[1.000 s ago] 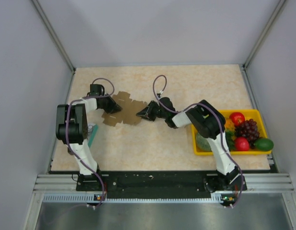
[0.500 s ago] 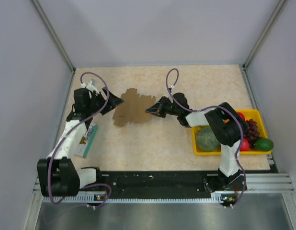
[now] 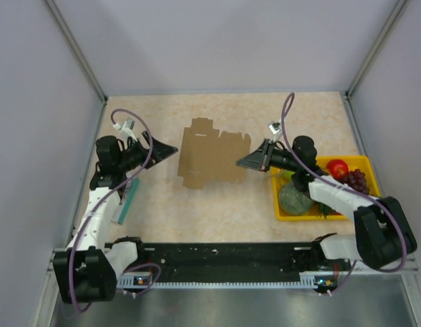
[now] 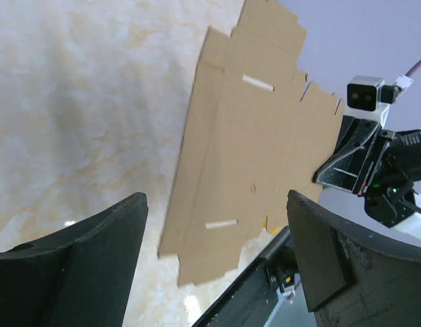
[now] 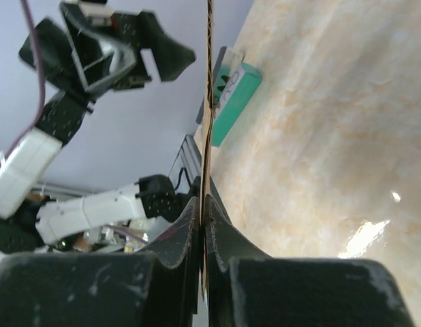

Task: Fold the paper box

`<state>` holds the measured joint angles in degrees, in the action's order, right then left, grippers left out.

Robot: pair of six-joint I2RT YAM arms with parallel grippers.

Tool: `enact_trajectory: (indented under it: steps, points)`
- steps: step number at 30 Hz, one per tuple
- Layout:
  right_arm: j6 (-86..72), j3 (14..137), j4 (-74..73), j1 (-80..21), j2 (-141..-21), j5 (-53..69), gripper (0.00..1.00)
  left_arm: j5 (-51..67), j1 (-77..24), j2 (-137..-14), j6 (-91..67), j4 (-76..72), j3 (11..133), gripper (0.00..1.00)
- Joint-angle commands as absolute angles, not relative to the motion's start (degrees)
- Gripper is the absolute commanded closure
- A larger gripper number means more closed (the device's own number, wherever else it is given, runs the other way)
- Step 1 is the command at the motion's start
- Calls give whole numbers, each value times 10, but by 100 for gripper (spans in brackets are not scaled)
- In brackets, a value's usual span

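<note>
My right claw (image 3: pixel 242 163) pinches the paper box's (image 3: pixel 212 158) right edge, while my left claw (image 3: pixel 168 147) gapes wide just off its left edge.

I'm looking over my beige marbled tabletop (image 3: pixel 217 211), plain grey walls (image 3: pixel 224 41) on three sides, aluminium rail (image 3: pixel 394 259) nearest me, soft even light.

The paper box (image 3: pixel 214 158) is stretching between both grippers: the left gripper (image 3: pixel 171 148) is sitting just left (apart from it), the right gripper (image 3: pixel 243 163) is touching its right edge. The tray (image 3: pixel 366 161) is lying farther right, the packet (image 3: pixel 126 197) left and nearer.
</note>
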<state>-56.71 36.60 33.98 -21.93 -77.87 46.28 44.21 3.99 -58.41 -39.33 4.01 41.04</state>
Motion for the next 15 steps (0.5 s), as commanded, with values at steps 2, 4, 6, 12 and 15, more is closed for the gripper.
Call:
enact_trajectory:
  steps: [2, 4, 6, 12, 15]
  points:
    - [-512, 340, 281, -209, -645, 498, 100, 605, 36, -617, -488, -158, 416, 19]
    - [-515, 337, 273, -207, -621, 504, 100, 648, 15, -628, -548, -260, 389, 24]
    - [-517, 340, 267, -203, -596, 512, 100, 673, 3, -630, -662, -470, 339, 24]
    - [-541, 340, 280, -197, -561, 533, 100, 677, -79, -621, -723, -586, 334, 34]
    - [-556, 330, 299, -190, -549, 528, 100, 667, -88, -610, -712, -577, 341, 46]
